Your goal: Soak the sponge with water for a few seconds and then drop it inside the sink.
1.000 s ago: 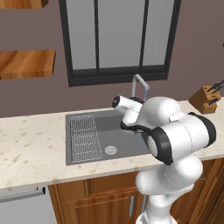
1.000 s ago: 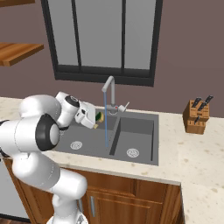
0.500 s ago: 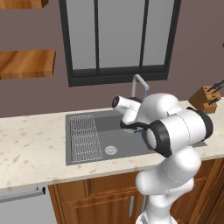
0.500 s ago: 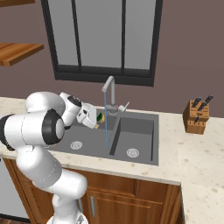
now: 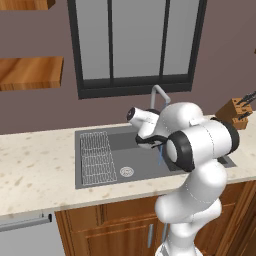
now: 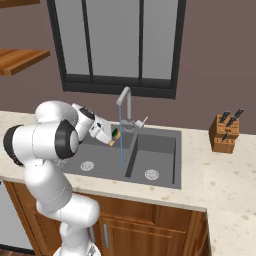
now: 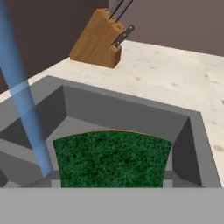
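Note:
My gripper [image 6: 114,136] hangs over the left basin of the dark grey sink [image 6: 160,155], shut on the sponge [image 6: 115,133]. The sponge's dark green face [image 7: 111,157] spreads across the bottom of the hand view, with a thin yellow edge along its top. The water [image 6: 121,150] falls as a thin pale-blue stream from the faucet [image 6: 126,102] right beside the sponge. In the hand view the water [image 7: 19,96] passes close along the sponge's left edge; I cannot tell whether they touch. In the left base view my arm hides the gripper, and a short piece of the water [image 5: 160,157] shows.
A wooden knife block [image 6: 223,134] stands on the speckled counter to the right of the sink. A ribbed wire rack [image 5: 97,156] lies in the left basin near a round drain [image 5: 126,171]. The right basin has its own drain [image 6: 151,174]. A dark-framed window rises behind the faucet.
The arm's elbow has risen slightly. The gripper and the sponge stay in the same place beside the stream.

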Controlling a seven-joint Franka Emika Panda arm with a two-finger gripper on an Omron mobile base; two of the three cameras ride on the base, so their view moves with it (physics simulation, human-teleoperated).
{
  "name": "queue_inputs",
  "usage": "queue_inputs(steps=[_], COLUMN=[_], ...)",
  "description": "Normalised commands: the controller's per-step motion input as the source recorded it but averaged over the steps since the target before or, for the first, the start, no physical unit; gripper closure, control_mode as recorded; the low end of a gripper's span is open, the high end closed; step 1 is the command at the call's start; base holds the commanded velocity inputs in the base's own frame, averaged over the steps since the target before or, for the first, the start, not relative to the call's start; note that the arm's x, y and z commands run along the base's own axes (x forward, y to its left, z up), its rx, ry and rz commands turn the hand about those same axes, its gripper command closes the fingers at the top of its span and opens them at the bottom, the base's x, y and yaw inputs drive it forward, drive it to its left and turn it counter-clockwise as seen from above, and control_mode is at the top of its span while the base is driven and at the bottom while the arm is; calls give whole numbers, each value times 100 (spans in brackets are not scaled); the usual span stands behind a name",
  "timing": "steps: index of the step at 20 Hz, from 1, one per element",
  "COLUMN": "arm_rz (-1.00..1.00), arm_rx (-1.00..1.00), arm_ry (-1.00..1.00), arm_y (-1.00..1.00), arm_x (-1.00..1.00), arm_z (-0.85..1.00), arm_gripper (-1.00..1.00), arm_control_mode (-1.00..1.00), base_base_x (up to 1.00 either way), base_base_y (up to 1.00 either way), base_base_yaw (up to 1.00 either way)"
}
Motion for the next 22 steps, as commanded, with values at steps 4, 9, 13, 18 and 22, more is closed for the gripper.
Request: queue_inputs(steps=[4,9,13,18,22], arm_rz=[4,1,0,0,-3], arm_rx=[0,0,0,0,0], arm_ry=[13,12,1,-2,-3], arm_y=[0,-1,-11,-16,-11], arm_x=[3,0,0,0,0], arm_z=[0,0,-1,-1,-5], arm_gripper=[100,100,100,100,100], arm_control_mode=[-100,-100,-100,-100,-100], base_base_x=[0,0,0,0,0], base_base_y=[0,0,0,0,0], base_base_yaw=[0,0,0,0,0])
